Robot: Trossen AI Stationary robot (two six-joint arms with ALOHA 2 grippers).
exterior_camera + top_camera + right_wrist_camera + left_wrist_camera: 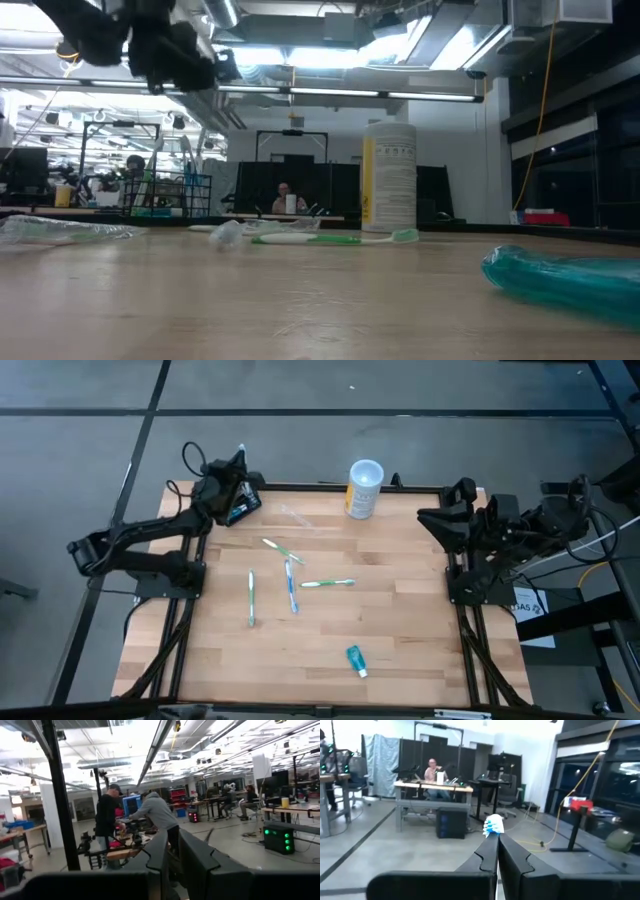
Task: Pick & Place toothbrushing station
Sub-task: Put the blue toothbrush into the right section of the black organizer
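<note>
I'm taking the cup [364,488] at the table's [400,630] far edge as my reference. Well to its left, over the far-left corner, my left gripper [238,478] is closed tight on a toothbrush [493,825]. The blue-and-white bristle head sticks out just past the fingertips, and in the low view that arm hangs high above the wood.

Right under that gripper I see a small dark block with a teal patch. I take it for the station [243,506], but it blends into the arm and I cannot tell its slots or whether it touches the gripper.

My right gripper [432,520] waits to the right of the cup, at the table's right edge. Its fingers stand a narrow gap apart with nothing between them.

In front of the cup four brushes lie flat in a loose group: a green one [283,550], a blue one [291,586], another green one [327,583] and a pale one [250,597]. A clear one [297,517] lies just left of the cup. A teal tube [356,660] lies well in front of the cup.
</note>
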